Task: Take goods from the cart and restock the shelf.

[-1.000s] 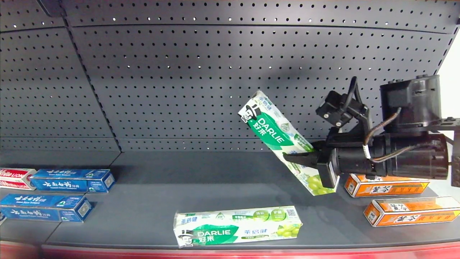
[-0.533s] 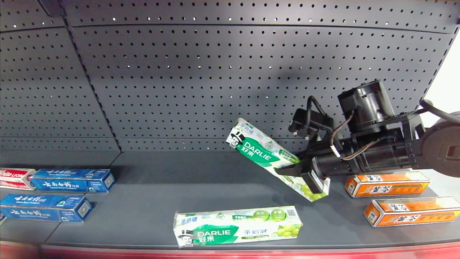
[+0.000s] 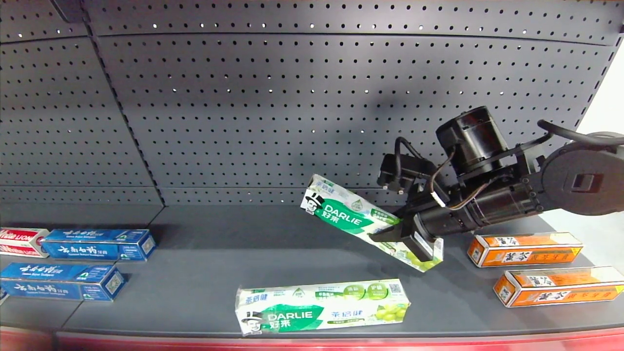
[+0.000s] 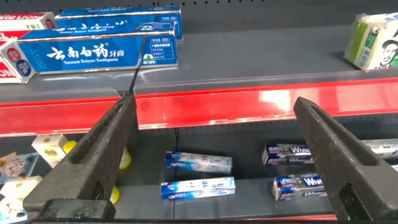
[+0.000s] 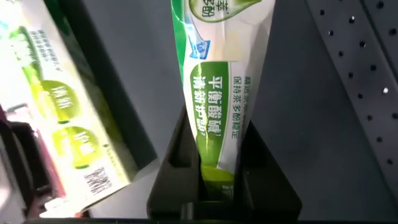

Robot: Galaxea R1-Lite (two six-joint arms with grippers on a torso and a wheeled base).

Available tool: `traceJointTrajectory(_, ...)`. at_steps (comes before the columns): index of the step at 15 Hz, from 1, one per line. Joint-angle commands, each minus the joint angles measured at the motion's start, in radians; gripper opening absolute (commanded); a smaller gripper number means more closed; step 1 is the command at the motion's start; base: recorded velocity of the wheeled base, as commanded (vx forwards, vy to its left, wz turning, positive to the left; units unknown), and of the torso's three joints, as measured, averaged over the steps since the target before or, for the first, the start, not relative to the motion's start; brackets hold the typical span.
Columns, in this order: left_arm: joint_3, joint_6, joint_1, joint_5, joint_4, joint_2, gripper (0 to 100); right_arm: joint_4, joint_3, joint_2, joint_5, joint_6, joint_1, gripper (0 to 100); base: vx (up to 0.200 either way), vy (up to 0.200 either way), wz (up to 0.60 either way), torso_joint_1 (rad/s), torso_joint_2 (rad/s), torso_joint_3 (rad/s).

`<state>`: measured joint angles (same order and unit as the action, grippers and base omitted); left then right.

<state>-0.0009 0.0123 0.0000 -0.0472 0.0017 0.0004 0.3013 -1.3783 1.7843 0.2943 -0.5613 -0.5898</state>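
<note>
Clamping a green toothpaste box (image 3: 341, 214) (image 5: 224, 81) near its lower end, the right fingers (image 3: 385, 235) (image 5: 180, 155) are shut tight on it from both flat sides. The box sticks out past the fingertips, tilted, with its far end raised toward the pegboard back (image 3: 292, 122). Its near end hangs just behind the fingers, low over the shelf (image 3: 243, 243); whether it touches the shelf cannot be told.

Below and in front of these fingers, a second green box (image 3: 321, 306) (image 5: 68, 112) lies flat along the shelf's front edge, apart from the held one. Two orange boxes (image 3: 524, 248) lie flat behind the fingers, on the arm's side. Well beyond the fingertips, at the far end of the shelf, lie blue boxes (image 3: 100, 243) and a red-and-white box (image 3: 19, 241).

The left fingers (image 4: 106, 143) are spread wide with nothing between them. Ahead of them runs a red shelf edge (image 4: 217, 102). Blue boxes (image 4: 99, 53) lie on the shelf past it, and more toothpaste boxes (image 4: 199, 163) sit on a lower shelf between the two fingertips.
</note>
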Motion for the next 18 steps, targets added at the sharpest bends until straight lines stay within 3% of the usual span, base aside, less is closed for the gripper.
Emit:
traceJointTrajectory(1, -0.001, 0.000, 0.000, 0.000, 0.000, 0.000, 100, 0.002, -0.028, 0.041, -0.001, -0.006, -0.001, 0, 0.000, 0.000, 0.00, 0.000, 0.00, 0.000)
traceJointTrajectory(7, 0.001, 0.000, 0.000, 0.000, 0.000, 0.000, 100, 0.056, -0.114, 0.121, -0.027, -0.069, 0.005, 0, 0.000, 0.000, 0.00, 0.000, 0.00, 0.000)
traceJointTrajectory(18, -0.001, 0.000, 0.000, 0.000, 0.000, 0.000, 100, 0.053, -0.128, 0.187, -0.032, -0.072, -0.002, 0, 0.000, 0.000, 0.00, 0.000, 0.00, 0.000)
